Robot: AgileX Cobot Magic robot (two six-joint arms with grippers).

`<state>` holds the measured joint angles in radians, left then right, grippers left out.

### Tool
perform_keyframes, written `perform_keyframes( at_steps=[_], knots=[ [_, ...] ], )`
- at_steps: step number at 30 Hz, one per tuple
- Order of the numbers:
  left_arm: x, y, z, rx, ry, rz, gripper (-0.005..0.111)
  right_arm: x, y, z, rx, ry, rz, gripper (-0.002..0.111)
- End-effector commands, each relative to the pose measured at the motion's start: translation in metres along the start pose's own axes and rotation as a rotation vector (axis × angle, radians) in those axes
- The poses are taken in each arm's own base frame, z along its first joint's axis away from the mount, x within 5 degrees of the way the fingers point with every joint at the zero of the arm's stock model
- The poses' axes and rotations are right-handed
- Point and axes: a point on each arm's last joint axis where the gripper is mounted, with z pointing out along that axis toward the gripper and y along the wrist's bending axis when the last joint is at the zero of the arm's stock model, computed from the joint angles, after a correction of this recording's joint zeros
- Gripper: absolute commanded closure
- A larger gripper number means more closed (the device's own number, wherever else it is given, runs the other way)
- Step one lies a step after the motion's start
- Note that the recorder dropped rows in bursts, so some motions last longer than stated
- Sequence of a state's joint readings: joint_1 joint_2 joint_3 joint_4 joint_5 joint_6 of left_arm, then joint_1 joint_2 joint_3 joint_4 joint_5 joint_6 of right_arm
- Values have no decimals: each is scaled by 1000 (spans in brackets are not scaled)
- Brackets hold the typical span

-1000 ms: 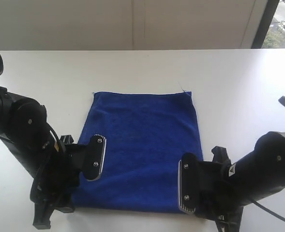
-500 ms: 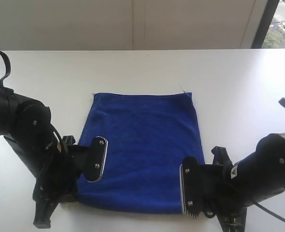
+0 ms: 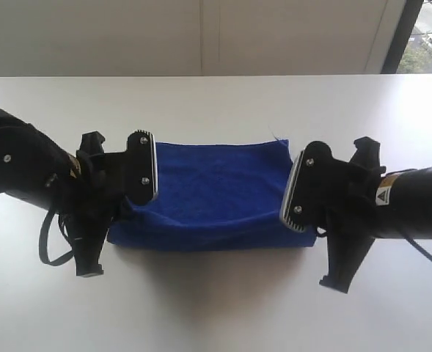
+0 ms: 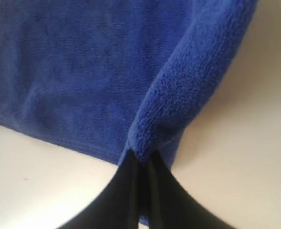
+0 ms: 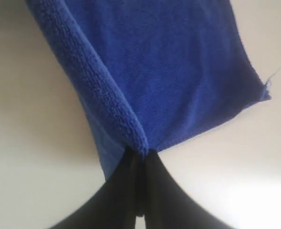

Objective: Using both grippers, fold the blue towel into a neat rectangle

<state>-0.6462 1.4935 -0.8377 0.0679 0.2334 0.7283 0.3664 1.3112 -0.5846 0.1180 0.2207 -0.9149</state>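
The blue towel (image 3: 214,192) lies across the middle of the white table, its near half lifted and carried over toward the far edge, making a curved fold along the front. My left gripper (image 3: 131,196) is shut on the towel's near left corner (image 4: 157,138). My right gripper (image 3: 304,202) is shut on the near right corner (image 5: 138,140). Both held corners hang above the cloth, well short of its far edge. In each wrist view the black fingers (image 4: 130,191) (image 5: 126,191) pinch a doubled fold of terry. A loose thread (image 5: 274,74) sticks out at a far corner.
The white table (image 3: 216,103) stretches all round the towel. A wall runs behind the table's far edge, with a window (image 3: 428,37) at the upper right. Black cables hang from the left arm (image 3: 50,242).
Both grippers shut on the near corners, lifted them and carried them away from the front edge toward the far edge. The towel, flat before, is now doubled over to about half its depth.
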Motion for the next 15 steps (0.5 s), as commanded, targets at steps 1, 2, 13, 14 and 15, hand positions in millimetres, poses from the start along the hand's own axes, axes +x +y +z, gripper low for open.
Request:
perform_keyframes(
  at_steps=[1,2,13,14,15],
  knots=[
    [9,18,-3,-96,-33,-142,107,-5,-14,2,64,-31,55,108],
    [12,23,-3,-120,-42,-162,107,-6,-16,5,69,-35,67,108],
    [14,46,16,-282,-150,-212,107,-19,-39,51,95,-36,106,108],
    [13,47,17,-293,-160,-213,107,-19,-41,53,97,-33,112,108],
    [13,47,19,-297,-164,-213,107,-19,-44,55,99,-30,116,108]
  ],
)
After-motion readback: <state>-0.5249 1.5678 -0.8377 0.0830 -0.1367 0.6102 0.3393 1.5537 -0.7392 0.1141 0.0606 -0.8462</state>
